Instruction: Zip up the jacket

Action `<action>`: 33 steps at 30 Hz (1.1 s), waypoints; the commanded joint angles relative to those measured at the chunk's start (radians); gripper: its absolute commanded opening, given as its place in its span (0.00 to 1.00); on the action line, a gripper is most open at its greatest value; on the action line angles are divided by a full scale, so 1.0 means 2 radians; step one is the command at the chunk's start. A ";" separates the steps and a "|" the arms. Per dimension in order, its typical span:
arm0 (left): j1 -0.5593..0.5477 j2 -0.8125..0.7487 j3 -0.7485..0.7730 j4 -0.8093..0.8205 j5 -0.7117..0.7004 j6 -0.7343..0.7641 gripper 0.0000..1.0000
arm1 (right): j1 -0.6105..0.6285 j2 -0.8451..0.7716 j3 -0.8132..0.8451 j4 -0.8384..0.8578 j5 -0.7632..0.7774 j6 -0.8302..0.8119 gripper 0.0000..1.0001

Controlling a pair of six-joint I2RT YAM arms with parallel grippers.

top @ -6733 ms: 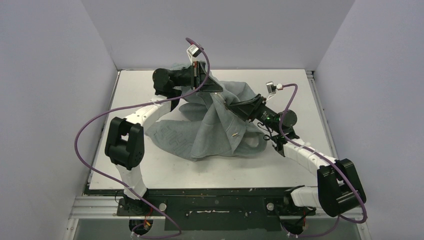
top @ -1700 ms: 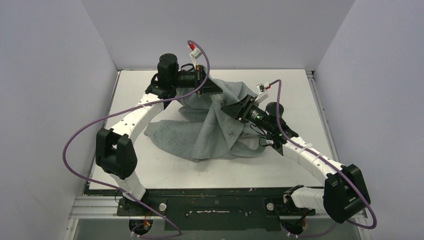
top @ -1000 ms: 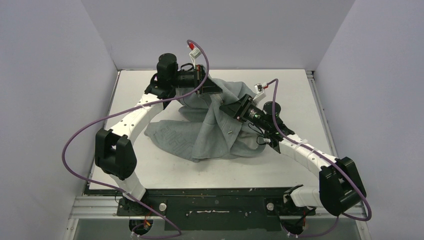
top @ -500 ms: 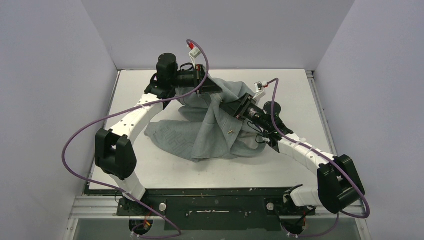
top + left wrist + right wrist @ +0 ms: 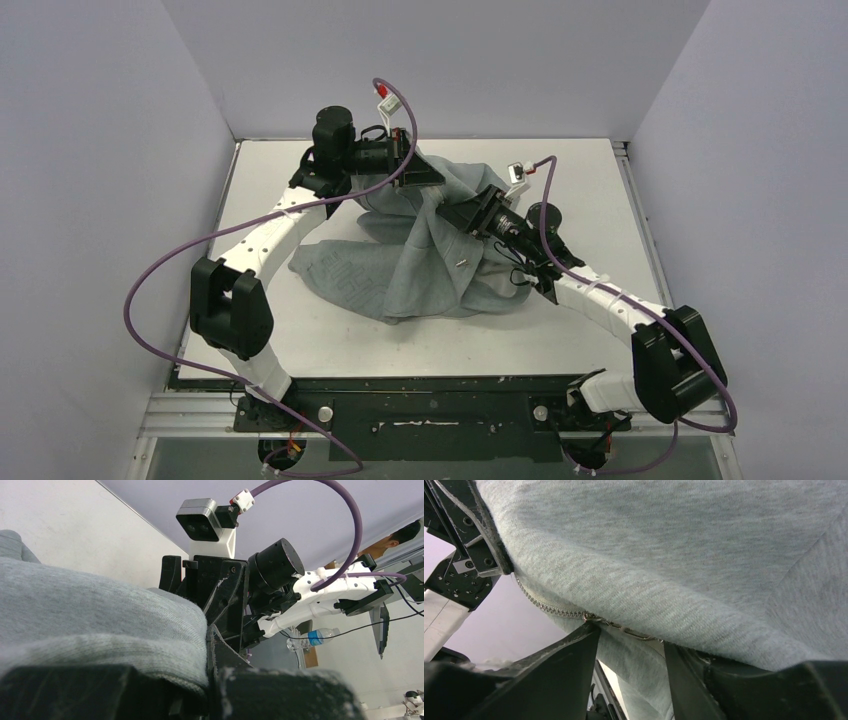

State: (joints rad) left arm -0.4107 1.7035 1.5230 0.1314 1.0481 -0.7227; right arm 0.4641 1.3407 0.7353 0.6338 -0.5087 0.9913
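The right tool [image 5: 462, 213], parted astride the zipper [image 5: 549, 609], has crept toward the left tool [image 5: 428, 183] clamping the jacket [image 5: 420, 270] near the table's [image 5: 300, 340] far edge.

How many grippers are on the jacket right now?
2. The left gripper is shut on the jacket's raised far edge. The right gripper is just beside it at the zipper, jaws apart. Neither is hidden.

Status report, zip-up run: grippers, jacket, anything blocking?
Status: left gripper shut on jacket, edge held raised. The right gripper open, fingers astride zipper. No obstruction seen.
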 commanded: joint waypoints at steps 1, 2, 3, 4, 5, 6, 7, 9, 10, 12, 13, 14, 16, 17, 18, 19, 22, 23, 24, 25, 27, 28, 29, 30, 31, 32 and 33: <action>-0.001 -0.032 0.025 0.061 0.013 -0.003 0.00 | -0.004 0.008 0.018 0.038 -0.009 -0.007 0.53; -0.001 -0.032 0.024 0.062 0.013 -0.003 0.00 | -0.004 0.008 0.018 0.039 -0.010 -0.007 0.53; -0.001 -0.032 0.024 0.063 0.013 -0.004 0.00 | -0.005 0.008 0.018 0.041 -0.010 -0.006 0.52; -0.001 -0.032 0.022 0.065 0.014 -0.006 0.00 | -0.005 0.009 0.017 0.042 -0.009 -0.005 0.50; -0.001 -0.032 0.021 0.067 0.014 -0.007 0.00 | -0.005 0.009 0.017 0.044 -0.009 -0.005 0.48; -0.001 -0.032 0.019 0.068 0.014 -0.008 0.00 | -0.006 0.008 0.016 0.046 -0.009 -0.004 0.45; -0.001 -0.033 0.018 0.068 0.014 -0.009 0.00 | -0.006 0.008 0.015 0.049 -0.009 -0.003 0.43; -0.001 -0.034 0.017 0.069 0.014 -0.009 0.00 | -0.007 0.008 0.014 0.053 -0.010 -0.004 0.37; -0.001 -0.034 0.016 0.069 0.014 -0.008 0.00 | -0.007 0.007 0.014 0.056 -0.011 -0.004 0.35; 0.000 -0.032 0.016 0.069 0.014 -0.008 0.00 | -0.007 0.005 0.012 0.060 -0.013 -0.005 0.31; 0.000 -0.032 0.017 0.069 0.014 -0.008 0.00 | -0.007 0.003 0.010 0.062 -0.013 -0.007 0.29; -0.001 -0.030 0.017 0.070 0.014 -0.009 0.00 | -0.007 0.002 0.009 0.063 -0.013 -0.008 0.28; 0.000 -0.028 0.018 0.070 0.014 -0.008 0.00 | -0.008 -0.002 0.007 0.063 -0.013 -0.013 0.24; 0.000 -0.028 0.018 0.071 0.015 -0.008 0.00 | -0.008 -0.005 0.005 0.062 -0.012 -0.015 0.22; 0.000 -0.027 0.018 0.071 0.014 -0.008 0.00 | -0.009 -0.007 0.003 0.062 -0.012 -0.017 0.20; 0.000 -0.026 0.018 0.070 0.014 -0.009 0.00 | -0.009 -0.011 0.002 0.062 -0.012 -0.019 0.17; 0.001 -0.024 0.017 0.071 0.014 -0.009 0.00 | -0.010 -0.020 -0.002 0.057 -0.010 -0.030 0.11; 0.001 -0.024 0.017 0.072 0.014 -0.010 0.00 | -0.010 -0.024 -0.003 0.053 -0.009 -0.033 0.09; 0.001 -0.023 0.017 0.073 0.013 -0.010 0.00 | -0.010 -0.028 -0.004 0.050 -0.008 -0.037 0.08; 0.001 -0.023 0.016 0.074 0.013 -0.011 0.00 | -0.010 -0.031 -0.005 0.046 -0.007 -0.041 0.07; 0.002 -0.022 0.015 0.076 0.013 -0.013 0.00 | -0.011 -0.039 -0.007 0.038 -0.004 -0.047 0.04; 0.003 -0.023 0.015 0.077 0.013 -0.013 0.00 | -0.011 -0.042 -0.009 0.035 -0.003 -0.049 0.03; 0.003 -0.022 0.014 0.078 0.013 -0.014 0.00 | -0.012 -0.046 -0.011 0.034 -0.001 -0.051 0.02; 0.003 -0.021 0.014 0.079 0.012 -0.015 0.00 | -0.012 -0.049 -0.014 0.032 0.000 -0.052 0.01; 0.004 -0.021 0.014 0.080 0.012 -0.016 0.00 | -0.013 -0.053 -0.016 0.031 0.001 -0.054 0.00; 0.005 -0.020 0.013 0.081 0.012 -0.017 0.00 | -0.013 -0.057 -0.019 0.030 0.002 -0.056 0.00; 0.005 -0.020 0.014 0.080 0.012 -0.017 0.00 | -0.013 -0.061 -0.021 0.029 0.003 -0.057 0.00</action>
State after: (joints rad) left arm -0.4061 1.7035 1.5230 0.1780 1.0523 -0.7551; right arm 0.4492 1.2743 0.7105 0.6563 -0.5228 0.9157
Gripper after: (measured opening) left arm 0.062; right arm 0.034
